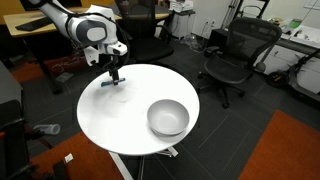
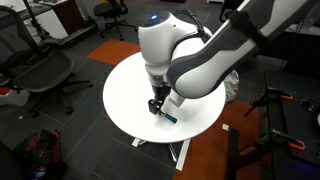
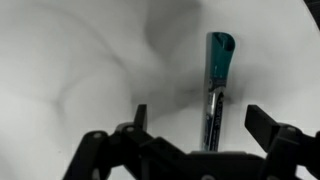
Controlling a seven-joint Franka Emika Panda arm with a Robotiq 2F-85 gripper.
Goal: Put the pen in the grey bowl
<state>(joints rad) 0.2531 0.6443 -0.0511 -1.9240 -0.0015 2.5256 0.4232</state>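
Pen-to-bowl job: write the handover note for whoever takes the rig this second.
Gripper: open, low over the white table, fingers either side of the pen, not closed on it.
Pen: lying on the table, ungrasped.
Grey bowl: upright across the table, looks empty.
Done: lined up on the pen.
Left: close, lift, carry to the bowl, release.

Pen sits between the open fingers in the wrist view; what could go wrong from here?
1. The pen is thin and lies flat on the white table, so the fingers may close above it or flick it away.
2. In both exterior views it lies fairly near the table's rim, so a nudge could roll it off.
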